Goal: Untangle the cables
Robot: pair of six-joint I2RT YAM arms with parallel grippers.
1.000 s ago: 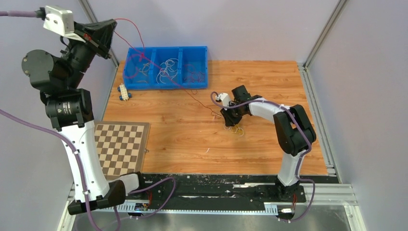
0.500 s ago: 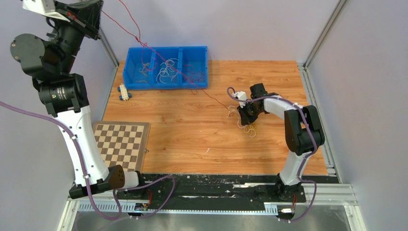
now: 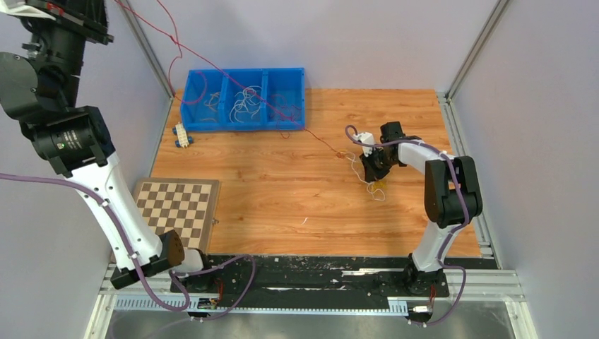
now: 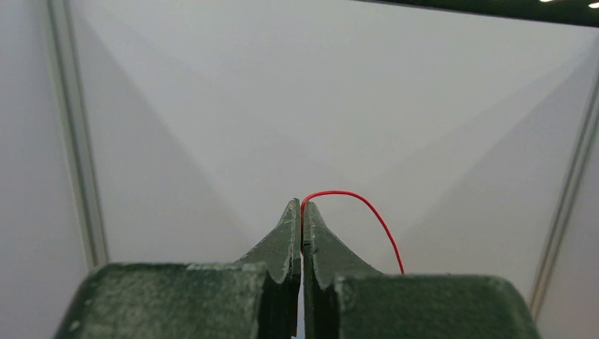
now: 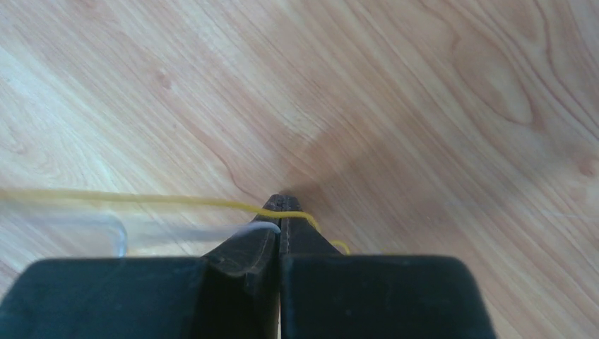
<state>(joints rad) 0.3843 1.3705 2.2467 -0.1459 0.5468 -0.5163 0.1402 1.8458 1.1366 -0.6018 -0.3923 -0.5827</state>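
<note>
Arms: 2. Left arm (image 3: 106, 191), right arm (image 3: 445, 191).

Tools: 2. Left tool (image 4: 301, 212), right tool (image 5: 280, 212), two fingers on each.

Blue bin (image 3: 244, 127): 1, upper centre of the top view, with 3 compartments.

Cables (image 3: 245, 99) in the bin: 3 tangles, one per compartment. Single strands are too thin to count.

Red cable (image 4: 337, 192): 1 long run, from upper left to right of centre.

Right wrist view: yellow cable (image 5: 176, 200) 1, pale cable (image 5: 254, 227) 1, blurred.

Checkerboard (image 3: 176, 212): 1, lower left.

Small white block (image 3: 182, 134): 1, just left of the bin.

White fleck (image 3: 305, 221) on the tabletop (image 3: 282, 198): 1.
</note>
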